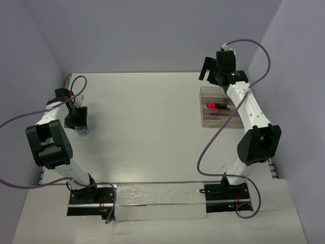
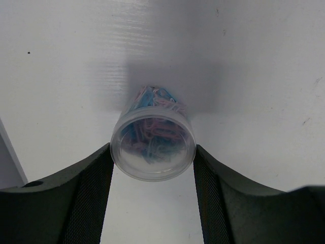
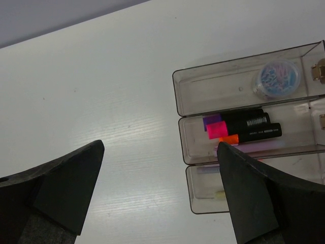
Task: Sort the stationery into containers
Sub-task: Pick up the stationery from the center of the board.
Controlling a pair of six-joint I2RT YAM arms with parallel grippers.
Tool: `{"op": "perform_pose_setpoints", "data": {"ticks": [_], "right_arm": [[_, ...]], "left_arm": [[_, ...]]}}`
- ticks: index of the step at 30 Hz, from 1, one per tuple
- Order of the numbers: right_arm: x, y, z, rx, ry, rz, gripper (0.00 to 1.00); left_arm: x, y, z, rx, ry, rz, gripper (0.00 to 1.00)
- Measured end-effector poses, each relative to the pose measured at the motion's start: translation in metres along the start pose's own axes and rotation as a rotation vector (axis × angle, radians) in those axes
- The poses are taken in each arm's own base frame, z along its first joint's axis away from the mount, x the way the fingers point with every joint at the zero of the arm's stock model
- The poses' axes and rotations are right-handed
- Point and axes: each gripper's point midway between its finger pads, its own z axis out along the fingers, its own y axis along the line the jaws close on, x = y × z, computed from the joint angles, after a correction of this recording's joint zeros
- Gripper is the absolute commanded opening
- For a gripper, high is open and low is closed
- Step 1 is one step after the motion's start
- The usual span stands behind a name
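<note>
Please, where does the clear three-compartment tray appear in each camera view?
Top external: tray at the right, partly under the right arm.
Left wrist: not in it; only a round tub of paper clips gripped by the left hand.
Right wrist: tray at the right edge, cut off by the frame.
Shared landmark: the pink-capped highlighter in the middle compartment, in top external and right wrist.

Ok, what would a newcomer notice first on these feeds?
A clear round tub of pastel paper clips, pinched between the left jaws at the left of the table. Then the clear three-slot tray far right: three highlighters in its middle slot, a second clip tub in an outer slot, the right jaws open nearby.
</note>
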Motion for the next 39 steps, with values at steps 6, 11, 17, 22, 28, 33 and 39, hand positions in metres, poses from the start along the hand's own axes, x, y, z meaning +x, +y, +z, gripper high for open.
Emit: {"op": "perform_pose_setpoints", "data": {"ticks": [6, 11, 17, 22, 28, 33, 39], "right_arm": [[0.0, 0.001, 0.0, -0.007, 0.001, 0.0, 1.0], [0.009, 0.013, -0.001, -0.066, 0.025, -0.013, 1.0], [0.036, 0.081, -0.02, -0.292, 0.087, -0.111, 1.0], [0.065, 0.165, -0.064, -0.615, 0.168, -0.184, 0.99], [0.097, 0.234, -0.117, -0.983, 0.171, -0.324, 0.97], [0.145, 0.231, -0.141, -1.15, 0.136, -0.408, 0.95], [0.183, 0.231, -0.169, -1.192, -0.094, -0.509, 0.97]], "left_arm": [[-0.001, -0.003, 0.0, 0.015, 0.007, 0.011, 0.08], [-0.002, -0.019, -0.003, 0.058, -0.011, 0.086, 0.0], [-0.013, -0.061, -0.027, 0.105, -0.064, 0.27, 0.0], [-0.03, -0.096, -0.057, 0.147, -0.113, 0.403, 0.0], [-0.034, -0.137, -0.095, 0.235, -0.162, 0.568, 0.0], [-0.038, -0.165, -0.134, 0.291, -0.182, 0.633, 0.0], [-0.065, -0.182, -0.169, 0.339, -0.203, 0.516, 0.0]]}}
